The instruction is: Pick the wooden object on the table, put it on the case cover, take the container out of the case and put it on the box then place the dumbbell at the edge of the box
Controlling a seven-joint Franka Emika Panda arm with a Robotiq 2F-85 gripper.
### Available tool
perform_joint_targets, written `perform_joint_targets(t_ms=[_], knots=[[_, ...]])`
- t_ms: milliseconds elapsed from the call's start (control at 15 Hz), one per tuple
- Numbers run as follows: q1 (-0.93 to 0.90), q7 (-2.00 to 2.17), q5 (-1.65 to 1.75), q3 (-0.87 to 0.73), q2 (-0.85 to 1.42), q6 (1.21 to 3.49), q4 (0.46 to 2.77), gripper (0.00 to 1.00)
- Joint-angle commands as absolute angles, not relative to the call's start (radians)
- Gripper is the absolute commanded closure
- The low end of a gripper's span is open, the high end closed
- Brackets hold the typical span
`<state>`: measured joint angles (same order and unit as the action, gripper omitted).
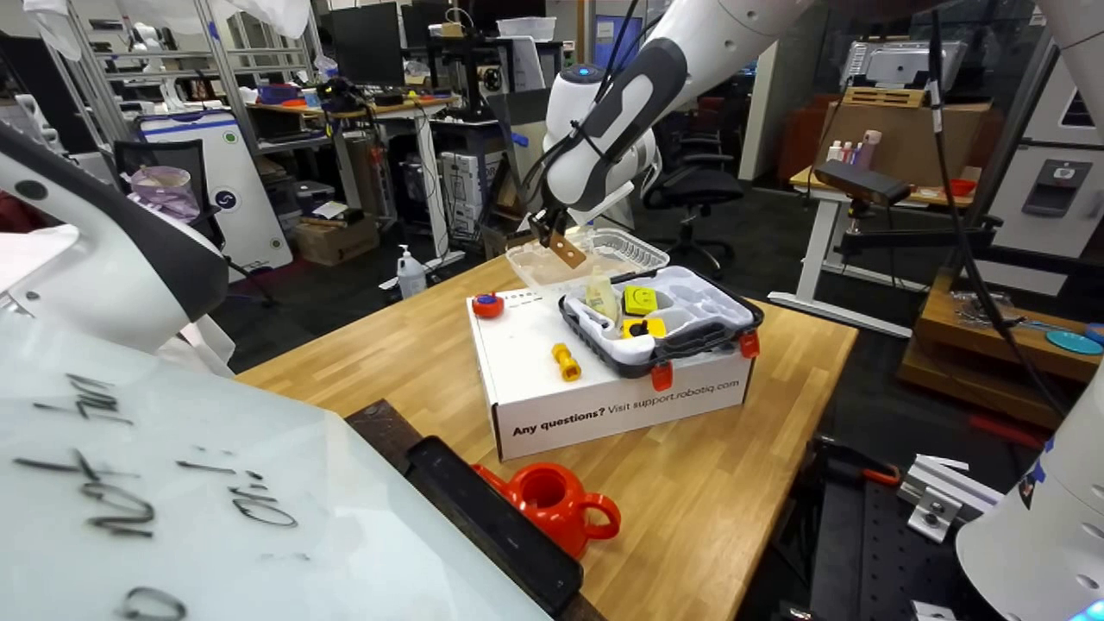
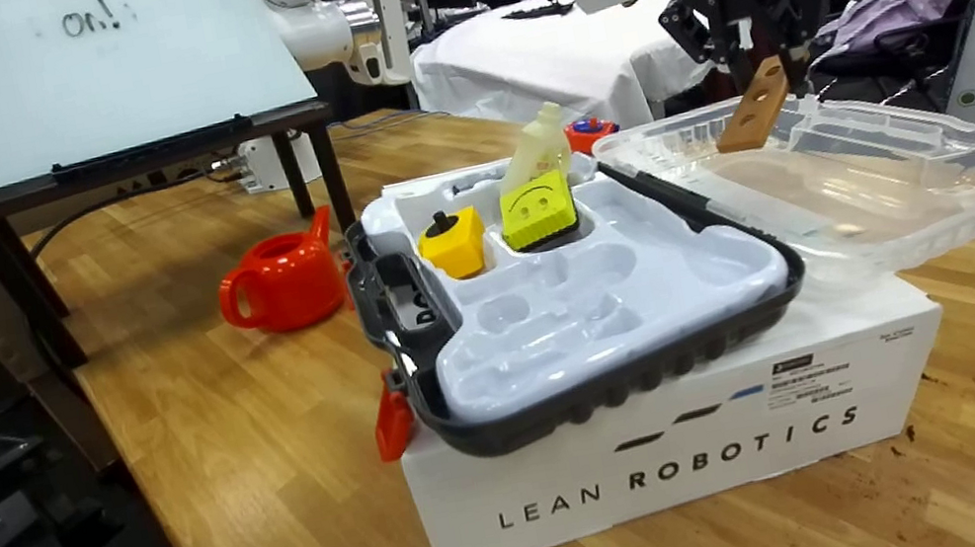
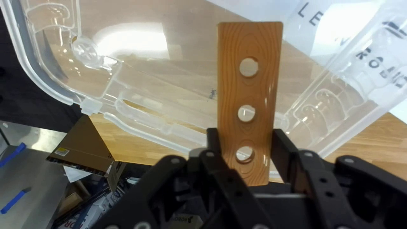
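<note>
Wrist view, gripper (image 3: 246,138) gripping wooden object (image 3: 249,94), clear case cover (image 3: 178,76) beneath

Wavy-grained, orange-brown wooden object (image 3: 249,95); clear case cover (image 2: 891,172); charcoal case (image 2: 562,413), pale grey inside, with red latches (image 1: 661,377); white, dark-lettered box (image 2: 571,464); yellow dumbbell (image 1: 566,362); smiley-faced lime block (image 2: 538,207); red teapot (image 2: 289,283); honey-brown, plank-striped table (image 1: 379,332).

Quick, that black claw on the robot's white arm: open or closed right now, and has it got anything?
Black two-fingered gripper: closed, holding a flat rectangular brown wooden plank with three round holes.
</note>
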<state>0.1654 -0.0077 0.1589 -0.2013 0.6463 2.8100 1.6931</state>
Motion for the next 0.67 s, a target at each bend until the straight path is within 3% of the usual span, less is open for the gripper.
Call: perform_joint_targets(t_ms=[0, 600], knots=[[0.188, -0.042, 0.139, -0.180, 0.656, 2.780, 1.677, 0.82], [0.193, -0.055, 0.123, -0.147, 0.653, 2.751, 1.695, 0.82]])
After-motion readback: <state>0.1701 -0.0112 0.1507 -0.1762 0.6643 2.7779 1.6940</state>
